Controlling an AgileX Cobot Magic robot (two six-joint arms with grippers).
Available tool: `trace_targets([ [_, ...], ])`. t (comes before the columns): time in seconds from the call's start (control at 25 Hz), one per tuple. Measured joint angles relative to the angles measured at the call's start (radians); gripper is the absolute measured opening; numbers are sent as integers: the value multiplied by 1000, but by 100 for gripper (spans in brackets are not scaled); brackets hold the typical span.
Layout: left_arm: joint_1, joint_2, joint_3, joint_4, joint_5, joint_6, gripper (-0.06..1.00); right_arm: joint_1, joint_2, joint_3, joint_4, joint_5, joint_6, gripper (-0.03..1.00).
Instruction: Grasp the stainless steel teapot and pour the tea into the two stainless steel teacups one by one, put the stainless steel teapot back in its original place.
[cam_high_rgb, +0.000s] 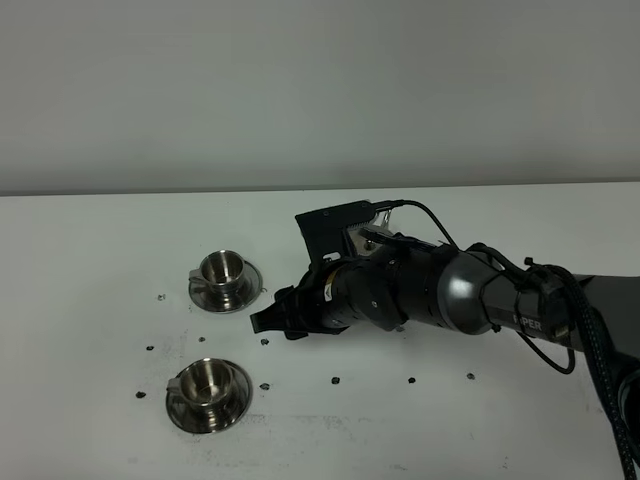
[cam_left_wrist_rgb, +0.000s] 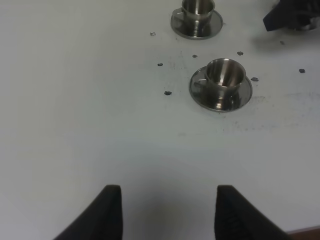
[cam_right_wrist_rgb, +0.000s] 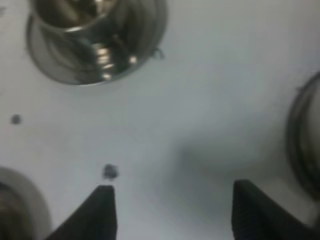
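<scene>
Farthest left, seen only in its own wrist view, the left pincer: spread wide, gripping nothing, only bare white bench between its two dark tips.

Next, in the left half of the bench, two small shiny steel cups, one behind the other and well apart. Toward the near edge, the front cup, upright on the round front saucer. Farther back, toward the far edge, the back cup, likewise upright, on the back saucer. Small side handles on both, turned roughly toward the left edge. Scattered around both, small dark specks on the white surface.

Just right of the cups, level with the gap between them, the right pincer: spread open, pinching nothing, with bare bench showing between its tips in its own wrist view. Pointed toward the left edge, low over the surface, touching neither cup. Behind it, the thick dark right arm, stretched in from the right edge past the middle of the bench.

In the right wrist view, all blurred: one cup on its saucer ahead of the tips, a slice of another saucer off to one side, and on the opposite side a curved steel rim, too cut off to identify. Cannot tell which cup is which there.

As for the teapot: partly hidden by the right pincer, right of the cups near the middle of the bench.
</scene>
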Motion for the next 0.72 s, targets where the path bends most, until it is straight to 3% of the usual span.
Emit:
trace_targets([
  [0.72,0,0,0,0,0,0,48,-32,0,0,-179,145,116,52],
])
